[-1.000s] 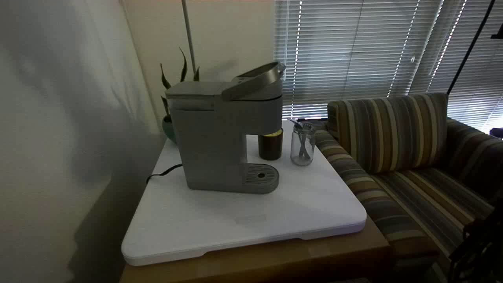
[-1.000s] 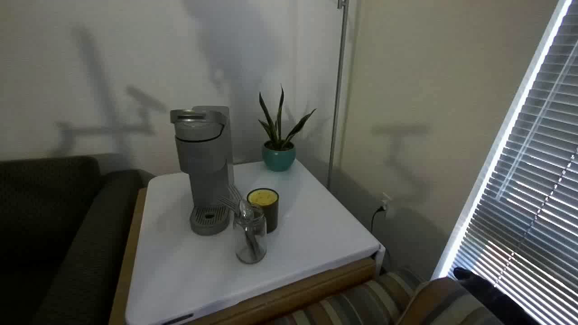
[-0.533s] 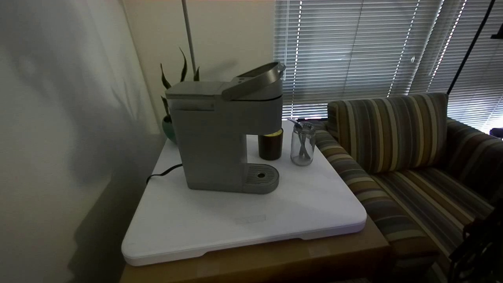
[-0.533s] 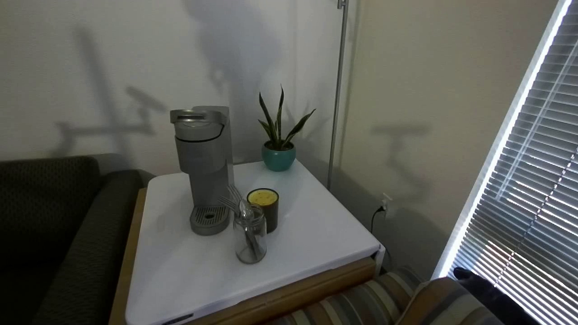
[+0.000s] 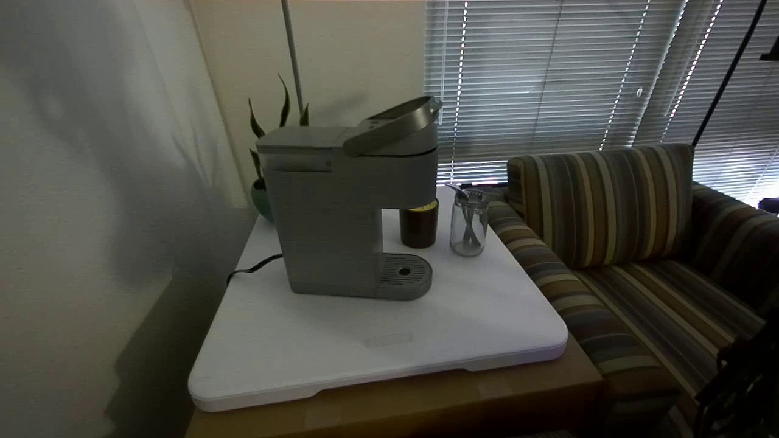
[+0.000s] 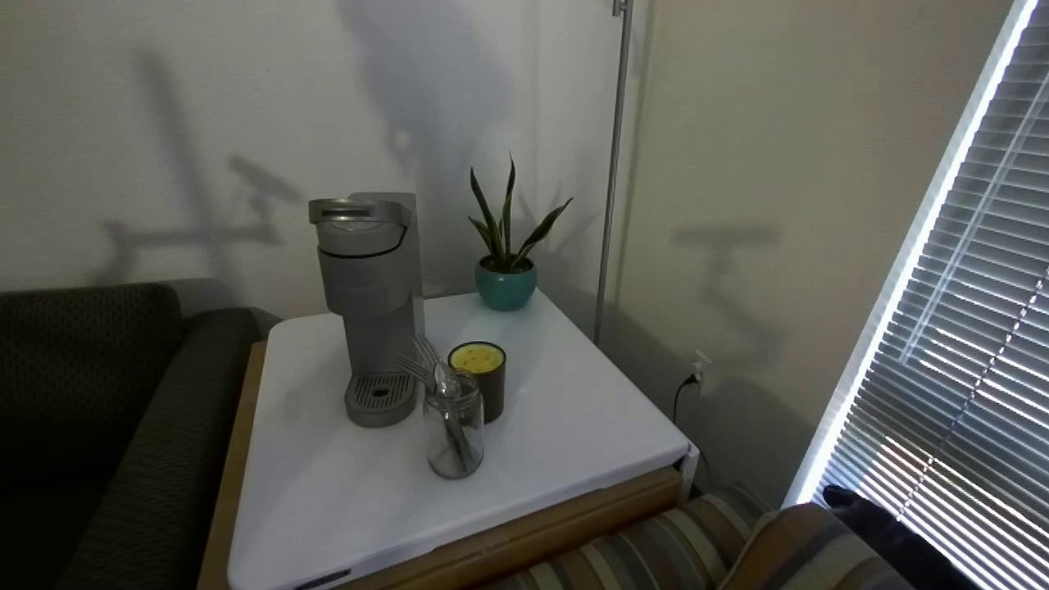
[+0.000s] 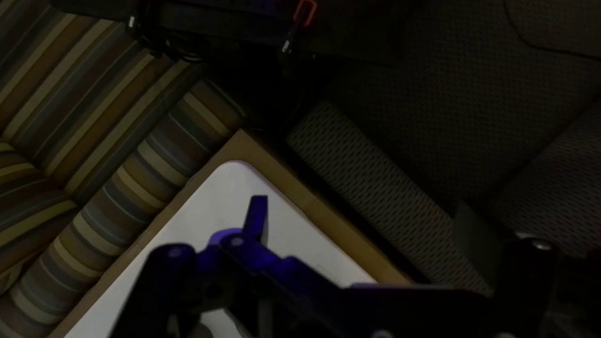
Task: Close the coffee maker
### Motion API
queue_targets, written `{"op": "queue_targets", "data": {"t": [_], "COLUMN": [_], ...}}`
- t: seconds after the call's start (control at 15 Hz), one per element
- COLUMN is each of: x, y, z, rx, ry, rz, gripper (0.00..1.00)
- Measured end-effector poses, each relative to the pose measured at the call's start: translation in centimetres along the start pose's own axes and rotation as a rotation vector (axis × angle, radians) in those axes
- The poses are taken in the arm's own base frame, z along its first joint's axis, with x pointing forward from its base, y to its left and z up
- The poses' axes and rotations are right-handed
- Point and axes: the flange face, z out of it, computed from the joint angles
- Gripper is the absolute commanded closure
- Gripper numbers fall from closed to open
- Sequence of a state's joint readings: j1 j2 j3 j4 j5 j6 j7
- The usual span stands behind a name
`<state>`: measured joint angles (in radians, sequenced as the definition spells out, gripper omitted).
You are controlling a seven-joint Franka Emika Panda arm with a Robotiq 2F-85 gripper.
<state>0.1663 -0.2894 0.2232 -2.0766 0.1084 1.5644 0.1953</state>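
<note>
1. So, the claw (image 7: 361, 206) is pretty dim in the wrist view, but it looks spread wide: one finger (image 7: 257, 216) catches blue light and the other stands well apart from it, with a big gap between.
2. Behind that blue-lit finger you can see a rounded corner of the white tabletop (image 7: 220, 197), with a brown border (image 7: 286, 184) around it.
3. Coffee maker (image 5: 331, 225) stands upright on that same tabletop, apart from the claw in both exterior views. Can't tell exactly how far.
4. Its lid (image 5: 389, 131) is tilted, the end over the drip tray (image 5: 414, 283) sitting higher, thin dark line underneath. Also clear of the claw.
5. Sharing the tabletop, likewise apart from the claw: a glass jar (image 6: 455, 447) of cutlery (image 6: 445, 381), a dark cup (image 6: 493, 393) just beside it, and a plant in a teal pot (image 6: 506, 288).
6. Left of the claw in the wrist view is a striped couch (image 7: 127, 188); behind the gap is a dark couch (image 7: 366, 173), kinda murky.
</note>
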Motion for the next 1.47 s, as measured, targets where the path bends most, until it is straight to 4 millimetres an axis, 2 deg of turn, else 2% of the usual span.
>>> {"op": "queue_targets", "data": {"t": [1.0,1.27,1.47], "x": [0.2,1.8,3.9], "y": [-0.2,0.2,1.8], "z": [-0.1,-1.0,-1.1], "rx": [0.0,0.028,0.063], "ry": [0.013,0.147,0.284], "rz": [-0.003,0.009,0.025], "gripper": [0.0,0.0,0.0]}}
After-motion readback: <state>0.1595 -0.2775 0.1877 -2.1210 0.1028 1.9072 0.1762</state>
